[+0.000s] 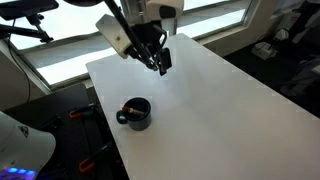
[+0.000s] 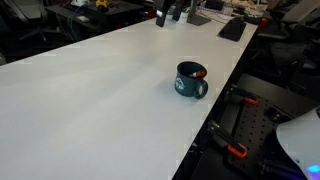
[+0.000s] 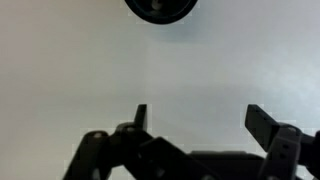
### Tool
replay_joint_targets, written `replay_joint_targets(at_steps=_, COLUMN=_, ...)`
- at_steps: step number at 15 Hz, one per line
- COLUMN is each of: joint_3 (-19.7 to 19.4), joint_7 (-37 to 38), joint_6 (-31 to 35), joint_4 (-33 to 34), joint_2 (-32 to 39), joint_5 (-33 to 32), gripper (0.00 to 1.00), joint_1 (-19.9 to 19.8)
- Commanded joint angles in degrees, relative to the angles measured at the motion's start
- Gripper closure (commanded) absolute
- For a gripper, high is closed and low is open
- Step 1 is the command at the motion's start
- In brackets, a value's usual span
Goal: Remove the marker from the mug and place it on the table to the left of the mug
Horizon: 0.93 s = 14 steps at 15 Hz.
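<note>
The dark navy mug [image 1: 134, 114] stands on the white table [image 1: 210, 100] near one edge, handle to one side. It also shows in an exterior view [image 2: 190, 81] and at the top edge of the wrist view [image 3: 160, 9]. The reddish-orange marker [image 1: 131, 106] lies inside the mug, its tip just visible at the rim [image 2: 198, 71]. My gripper [image 1: 163, 64] hangs above the table, well beyond the mug, open and empty. In the wrist view its two fingers [image 3: 200, 118] are spread wide over bare table.
The table's edges drop off to a dark floor with black frames and red clamps [image 2: 236, 150]. Clutter and a dark keyboard-like object [image 2: 232, 29] sit at the table's far end. Windows [image 1: 70, 50] run behind the arm.
</note>
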Motion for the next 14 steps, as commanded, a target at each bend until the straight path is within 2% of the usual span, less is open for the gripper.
replay_joint_targets(at_steps=1, joint_3=0.78, joint_7=2.84, joint_6=-5.63, joint_4=-1.6, joint_2=-0.21, joint_5=-2.74, gripper=0.0, joint_1=-1.24)
replay_joint_targets(at_steps=3, joint_3=1.99, joint_7=8.48, joint_6=-11.22, joint_4=-1.87, joint_2=-0.04, joint_5=-7.6, gripper=0.0, joint_1=-3.19)
replay_joint_targets(at_steps=8, joint_3=3.64, joint_7=19.5, joint_6=-19.32, joint_4=-1.74, joint_2=0.7, joint_5=-15.59, gripper=0.0, joint_1=-4.95)
replay_joint_targets(at_steps=14, joint_3=3.82, joint_7=26.49, joint_6=-22.78, joint_4=-1.99, joint_2=3.77, joint_5=-19.36, gripper=0.0, joint_1=-4.98)
